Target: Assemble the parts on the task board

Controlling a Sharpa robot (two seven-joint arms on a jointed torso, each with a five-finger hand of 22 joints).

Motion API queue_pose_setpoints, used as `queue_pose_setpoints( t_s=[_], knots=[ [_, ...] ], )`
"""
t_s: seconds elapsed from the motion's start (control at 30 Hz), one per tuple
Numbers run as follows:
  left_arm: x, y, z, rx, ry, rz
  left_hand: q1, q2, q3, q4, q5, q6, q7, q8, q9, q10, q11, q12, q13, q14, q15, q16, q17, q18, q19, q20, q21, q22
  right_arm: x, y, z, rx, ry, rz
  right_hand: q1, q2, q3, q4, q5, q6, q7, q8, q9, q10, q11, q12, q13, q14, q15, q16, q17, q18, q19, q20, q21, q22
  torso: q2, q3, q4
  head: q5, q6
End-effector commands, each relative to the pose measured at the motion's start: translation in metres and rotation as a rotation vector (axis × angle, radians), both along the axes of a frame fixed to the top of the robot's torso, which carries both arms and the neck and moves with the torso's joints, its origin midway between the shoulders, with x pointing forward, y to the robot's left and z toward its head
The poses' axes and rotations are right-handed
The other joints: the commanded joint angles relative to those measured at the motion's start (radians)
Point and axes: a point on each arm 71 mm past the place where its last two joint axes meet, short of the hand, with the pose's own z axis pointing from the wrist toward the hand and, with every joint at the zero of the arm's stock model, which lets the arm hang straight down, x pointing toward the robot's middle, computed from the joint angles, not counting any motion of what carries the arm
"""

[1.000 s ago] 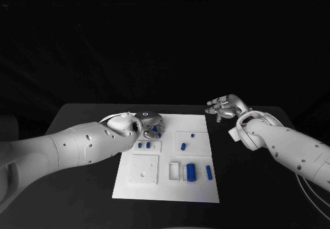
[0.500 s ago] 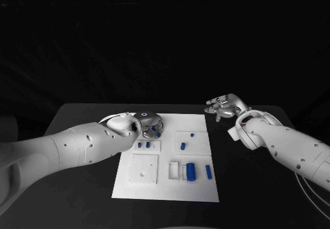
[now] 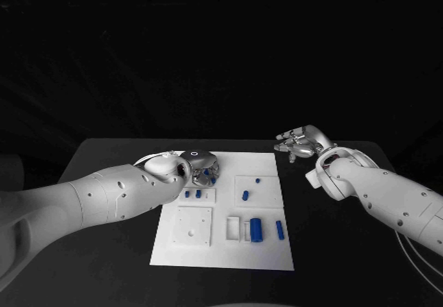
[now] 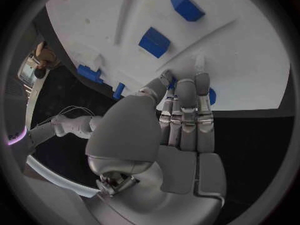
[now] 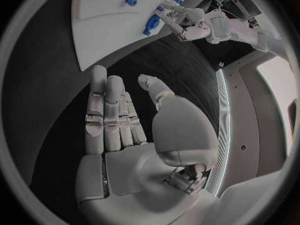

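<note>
White rounded arms, small dark holes; silver segmented left robot hand [image 4: 178,120], right robot hand [image 5: 125,130].

Task board [image 3: 225,240]: white rectangular plate, flat on the table, with raised square panels and shallow slots. Blue parts: two short ones [image 3: 192,194] side by side on the left panel, two parts [image 3: 246,196] on the right panel, one large cylinder [image 3: 256,230] lying beside a thin bar [image 3: 280,230] near the front.

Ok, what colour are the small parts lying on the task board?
Blue. The parts lie on the white task board, clearest in the head view.
</note>
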Motion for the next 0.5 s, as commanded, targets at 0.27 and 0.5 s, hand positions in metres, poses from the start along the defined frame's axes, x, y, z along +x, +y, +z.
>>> queue_pose_setpoints(
  t_s=[0.27,0.5],
  knots=[
    [-0.0038,-0.0033,-0.0058,-0.004,0.034,-0.016,-0.008,0.01,-0.004,0.012,0.003,0.011,0.0,-0.003,0.0,0.008,-0.005,-0.004,-0.001,0.011,0.0,0.005,0.001,0.017,-0.001,0.003,0.007,0.019,-0.0001,0.0022,0.0002,0.003,-0.003,0.015,-0.007,-0.001,0.005,0.001,0.007,-0.001,0.001,0.0,0.001,0.0,0.006,-0.003,-0.001,-0.005,0.005,0.004,-0.002,0.012,0.02,0.006,-0.003,-0.002,-0.001,-0.0001,-0.0002,0.0,-0.002],
    [-0.0032,-0.0019,-0.0059,0.001,0.032,-0.004,0.009,0.036,-0.001,0.009,0.007,0.062,-0.001,0.001,0.002,0.058,-0.015,-0.004,-0.001,0.02,-0.001,0.011,0.002,0.02,0.004,0.001,0.014,0.021,-0.0001,0.002,0.0001,0.003,-0.002,0.014,-0.007,-0.001,0.005,0.001,0.007,-0.001,0.001,0.0,0.001,0.0,0.006,-0.003,-0.001,-0.005,0.005,0.004,-0.002,0.012,0.02,0.006,-0.003,-0.002,-0.001,-0.0001,0.0002,-0.001,-0.003]
  ],
)
